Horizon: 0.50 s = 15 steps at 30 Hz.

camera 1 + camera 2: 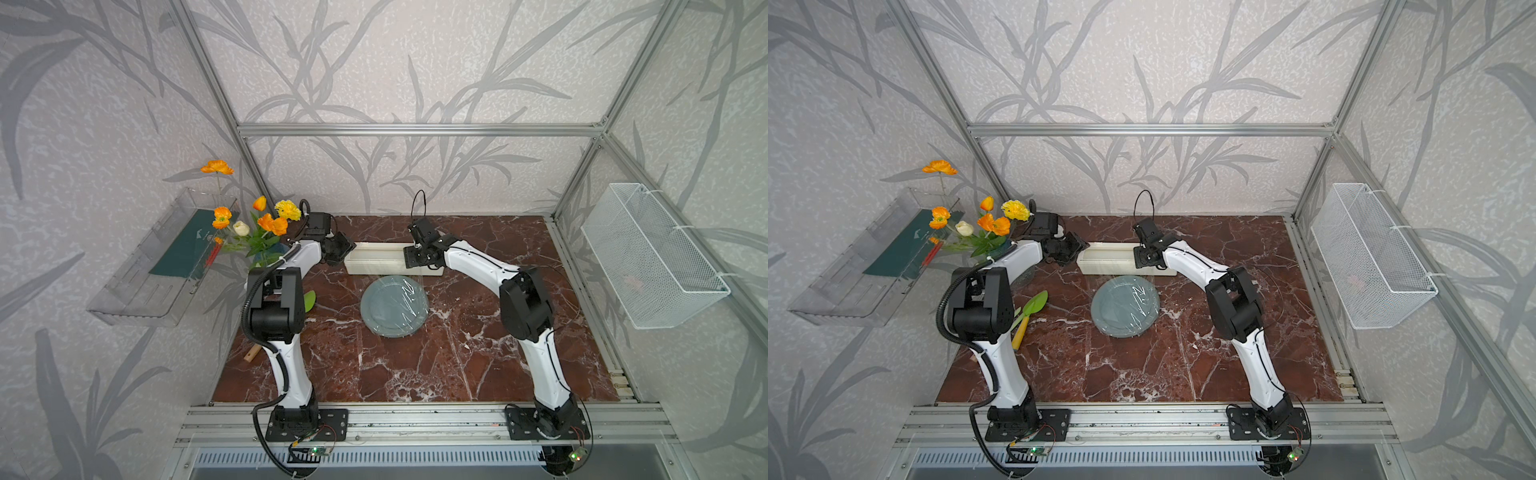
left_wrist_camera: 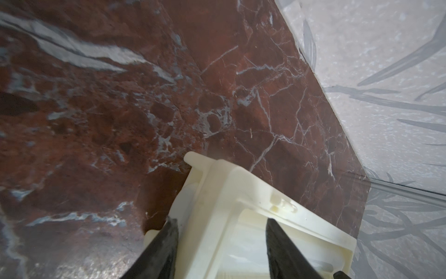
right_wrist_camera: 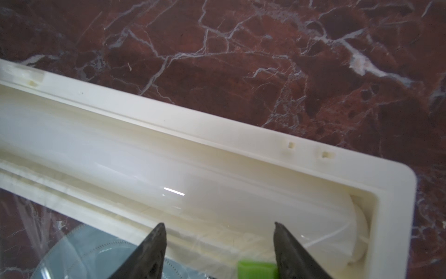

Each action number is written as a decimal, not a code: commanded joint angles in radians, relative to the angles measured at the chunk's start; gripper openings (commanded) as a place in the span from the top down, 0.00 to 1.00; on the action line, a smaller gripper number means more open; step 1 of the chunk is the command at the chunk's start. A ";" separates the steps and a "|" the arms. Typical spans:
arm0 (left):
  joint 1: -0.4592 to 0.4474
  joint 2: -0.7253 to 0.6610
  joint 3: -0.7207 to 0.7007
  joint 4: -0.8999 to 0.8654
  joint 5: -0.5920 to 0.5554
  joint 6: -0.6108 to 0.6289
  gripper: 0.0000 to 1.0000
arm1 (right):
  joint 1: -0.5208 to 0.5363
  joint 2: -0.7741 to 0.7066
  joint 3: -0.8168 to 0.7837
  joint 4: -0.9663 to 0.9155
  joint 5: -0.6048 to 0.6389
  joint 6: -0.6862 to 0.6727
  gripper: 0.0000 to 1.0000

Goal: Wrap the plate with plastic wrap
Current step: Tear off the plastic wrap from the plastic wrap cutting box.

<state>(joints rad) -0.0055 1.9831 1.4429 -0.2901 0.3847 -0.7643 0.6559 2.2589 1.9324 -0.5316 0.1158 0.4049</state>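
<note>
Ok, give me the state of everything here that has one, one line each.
plate, flat on the table, film lying over it
plastic wrap, drawn out of the box across the plate, crinkled; cut or not, cannot tell
box, open on top, roll showing
left gripper, open, straddling the box's end
right gripper, open over the box, by its green tab

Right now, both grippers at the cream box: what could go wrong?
The thin transparent plastic wrap seems uncut from the long cream-white dispenser box; shifting the box could drag it off the round grey-blue plate.
The left gripper straddles the box's end wall without a clear grip, so the box may slide.
The right gripper is open by the small green tab; closing could miss it.
</note>
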 commanded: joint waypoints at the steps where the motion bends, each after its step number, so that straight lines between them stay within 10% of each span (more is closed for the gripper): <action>1: -0.072 -0.007 -0.026 0.029 0.164 -0.054 0.43 | 0.119 0.072 0.103 0.062 -0.200 0.031 0.32; 15: -0.099 -0.001 -0.030 0.046 0.174 -0.067 0.45 | 0.142 0.163 0.282 0.015 -0.240 0.062 0.33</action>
<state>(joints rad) -0.1047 1.9831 1.4113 -0.2394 0.5064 -0.8196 0.8204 2.4088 2.1937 -0.5171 -0.1047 0.4591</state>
